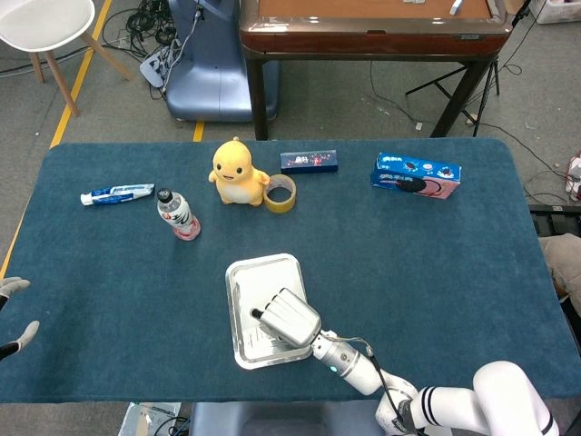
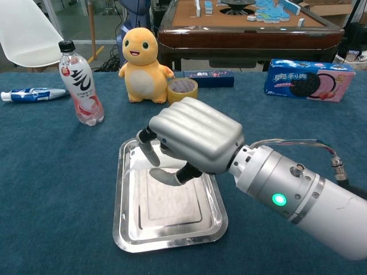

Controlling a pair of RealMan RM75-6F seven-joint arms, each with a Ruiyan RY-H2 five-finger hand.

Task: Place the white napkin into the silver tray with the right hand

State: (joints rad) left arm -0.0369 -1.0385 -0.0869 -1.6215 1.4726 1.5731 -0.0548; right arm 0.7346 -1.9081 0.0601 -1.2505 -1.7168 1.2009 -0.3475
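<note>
White napkin (image 2: 169, 197) by right hand at silver tray (image 2: 125, 230)

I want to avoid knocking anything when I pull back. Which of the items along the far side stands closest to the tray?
The roll of yellow tape, right beside the yellow plush toy; it sits nearest the silver tray far rim, ahead of the bottle.

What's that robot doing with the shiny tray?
The robot's right hand hovers over the silver metal tray on the blue table. The white napkin is by the fingers. Whether the fingers touch it is unclear. The left hand waits at the table's edge.
</note>
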